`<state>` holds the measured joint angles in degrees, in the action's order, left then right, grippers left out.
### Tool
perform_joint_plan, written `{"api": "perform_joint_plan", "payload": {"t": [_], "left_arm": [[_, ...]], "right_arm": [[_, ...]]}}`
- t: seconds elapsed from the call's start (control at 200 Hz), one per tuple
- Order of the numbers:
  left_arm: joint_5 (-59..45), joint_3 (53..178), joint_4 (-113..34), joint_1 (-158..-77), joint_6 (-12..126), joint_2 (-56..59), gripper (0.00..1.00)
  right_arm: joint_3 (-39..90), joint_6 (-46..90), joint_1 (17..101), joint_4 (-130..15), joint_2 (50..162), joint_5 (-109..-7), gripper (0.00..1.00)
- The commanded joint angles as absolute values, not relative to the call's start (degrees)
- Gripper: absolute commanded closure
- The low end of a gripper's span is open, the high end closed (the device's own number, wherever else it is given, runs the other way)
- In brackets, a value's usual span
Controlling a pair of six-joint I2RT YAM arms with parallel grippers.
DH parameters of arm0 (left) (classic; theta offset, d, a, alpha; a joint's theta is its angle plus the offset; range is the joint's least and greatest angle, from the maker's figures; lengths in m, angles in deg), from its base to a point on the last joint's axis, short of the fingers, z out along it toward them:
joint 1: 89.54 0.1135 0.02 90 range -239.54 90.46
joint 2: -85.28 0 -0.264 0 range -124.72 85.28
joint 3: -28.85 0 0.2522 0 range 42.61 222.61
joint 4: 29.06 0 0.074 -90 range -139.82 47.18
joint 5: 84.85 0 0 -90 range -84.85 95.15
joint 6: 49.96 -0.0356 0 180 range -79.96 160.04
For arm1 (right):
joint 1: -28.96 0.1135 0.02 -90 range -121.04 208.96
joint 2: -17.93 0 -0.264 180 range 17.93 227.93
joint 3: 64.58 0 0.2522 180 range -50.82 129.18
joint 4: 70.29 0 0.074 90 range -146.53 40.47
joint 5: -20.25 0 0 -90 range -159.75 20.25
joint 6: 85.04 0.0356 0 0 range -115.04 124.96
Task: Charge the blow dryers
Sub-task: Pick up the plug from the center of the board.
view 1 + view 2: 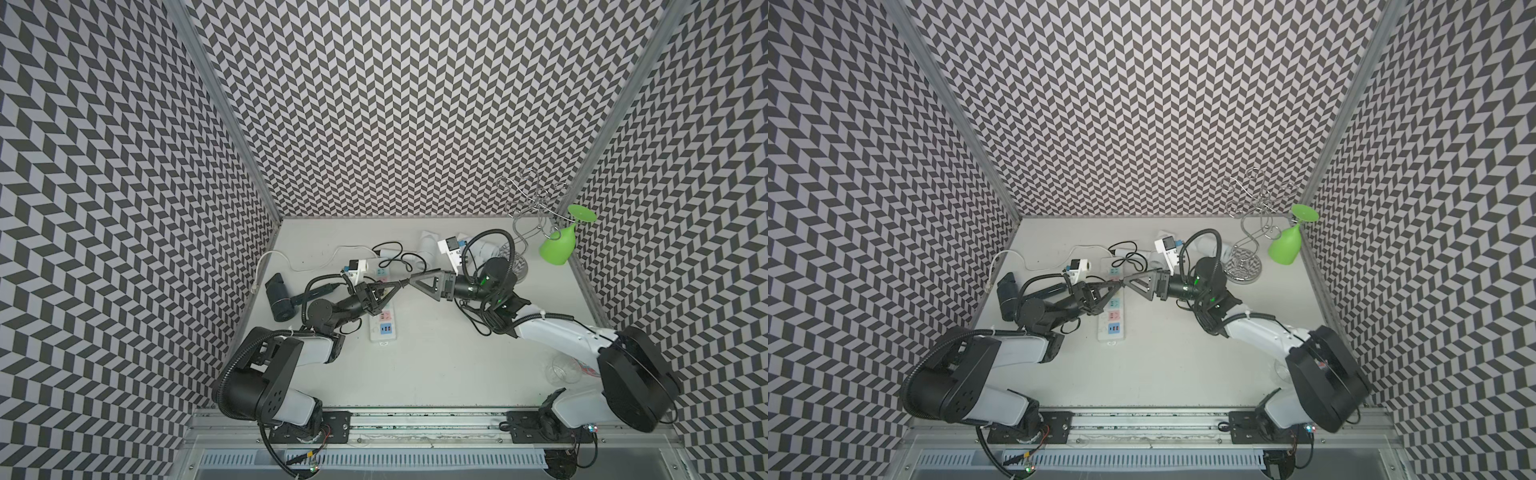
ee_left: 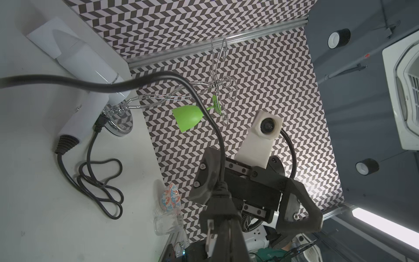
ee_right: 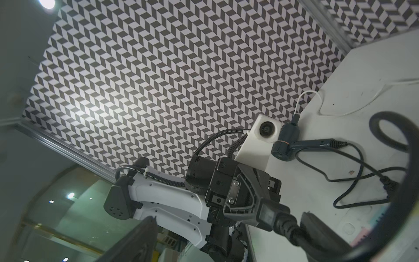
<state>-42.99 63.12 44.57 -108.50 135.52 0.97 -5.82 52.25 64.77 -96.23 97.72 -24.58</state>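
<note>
Over the middle of the tabletop [image 1: 436, 365] the two arms meet, tip to tip. Under them lies the long white power strip [image 1: 384, 328] with its pink and blue sockets.

The left hand [image 1: 400, 285] is squeezed tight on a black plug [image 2: 221, 202]. In the right wrist view the plug sticks out from its fingers [image 3: 249, 204]. A thick black cord [image 2: 158, 76] runs away from the plug in a big loop. I cannot tell which blow dryer this cord belongs to.

The right hand [image 1: 415, 282] is just beside the plug, but its two fingers are wide apart. In the left wrist view one finger [image 2: 207, 174] sits next to the cord and the other stands well off to the side. This hand holds nothing.

The black blow dryer [image 1: 280, 297] lies on its side near the left wall, just past the left arm. One white blow dryer [image 1: 426, 245] lies at the back of the tabletop, near the middle. The other white blow dryer [image 1: 484, 249] lies more to the right, partly hidden by the right arm. Beside it a second black cord lies in a messy pile [image 2: 102, 188].

In the back right corner stands a shiny wire rack [image 1: 528, 199]. A green cup [image 1: 557, 249] hangs from it upside down. A clear glass [image 1: 565, 370] sits on the tabletop close to the base of the right arm.
</note>
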Motion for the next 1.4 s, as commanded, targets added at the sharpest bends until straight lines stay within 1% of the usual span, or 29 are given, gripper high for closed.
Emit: {"api": "perform_joint_plan", "payload": {"t": [0.0, 0.135, 0.195, 0.255, 0.365, 0.496, 0.681, 0.841, 1.016, 1.212, 1.397], "left_arm": [[-45.5, 64.7, 63.3, -107.1, 147.6, 2.0, 1.00], [-46.9, 63.8, 63.2, -105.1, 160.0, 3.1, 1.00], [-47.5, 63.3, 63.1, -104.9, 163.6, 3.3, 1.00], [-48.5, 62.7, 62.7, -104.9, 166.6, 3.0, 1.00], [-50.4, 62.5, 63.2, -104.5, 171.2, 2.6, 1.00], [-51.5, 62.6, 63.2, -103.8, 173.6, 3.3, 1.00], [-53.2, 62.6, 63.1, -101.7, 175.4, 4.4, 1.00], [-53.8, 62.4, 62.8, -101.1, 175.8, 4.3, 1.00], [-54.8, 62.3, 62.0, -101.1, 176.8, 5.3, 1.00], [-56.2, 61.7, 58.1, -101.1, 175.6, 7.6, 1.00], [-56.6, 61.2, 58.5, -101.2, 175.7, 7.0, 1.00]], "right_arm": [[-9.5, 34.9, 64.8, -97.3, 92.8, -27.0, 0.04], [-12.5, 28.2, 64.9, -103.1, 92.6, -27.8, 0.08], [-13.0, 28.1, 64.8, -106.9, 93.8, -27.8, 0.11], [-13.0, 27.3, 64.9, -110.5, 95.3, -25.5, 0.15], [-12.7, 28.2, 64.8, -114.8, 98.1, -24.4, 0.18], [-11.0, 29.3, 64.9, -115.8, 101.6, -20.8, 0.23], [-13.1, 31.5, 64.9, -119.2, 102.5, -15.6, 0.25], [-14.4, 32.1, 64.9, -120.5, 103.8, -16.8, 0.25], [-10.6, 32.5, 64.9, -121.7, 109.4, -19.6, 0.31], [-6.8, 36.0, 64.9, -128.8, 115.2, -19.2, 0.38], [-6.2, 41.1, 65.3, -140.7, 118.4, -17.8, 0.41]]}}
